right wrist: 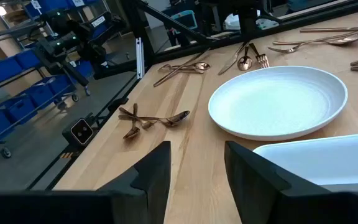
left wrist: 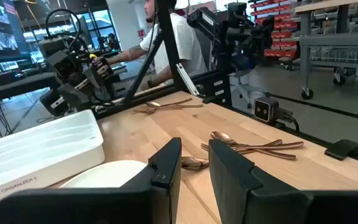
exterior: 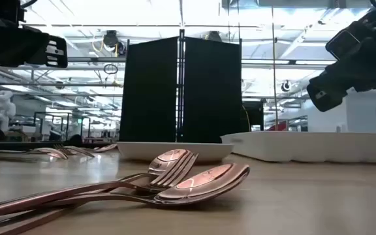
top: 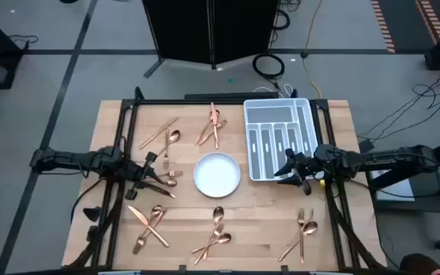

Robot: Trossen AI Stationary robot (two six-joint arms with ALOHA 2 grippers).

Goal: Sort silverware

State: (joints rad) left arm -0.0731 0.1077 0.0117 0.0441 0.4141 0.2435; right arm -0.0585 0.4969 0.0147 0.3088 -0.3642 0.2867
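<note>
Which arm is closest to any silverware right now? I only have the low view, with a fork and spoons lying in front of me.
Observer: The left end effector is. It hangs over a small pile of silverware just left of the plate, fingers open and empty.
Operator: And the right one?
Observer: The right end effector is over one short end of the tray, open and holding nothing.
Operator: Anything sorted yet?
Observer: No copper pieces show in the tray. Six loose piles lie on the table around the plate.
</note>
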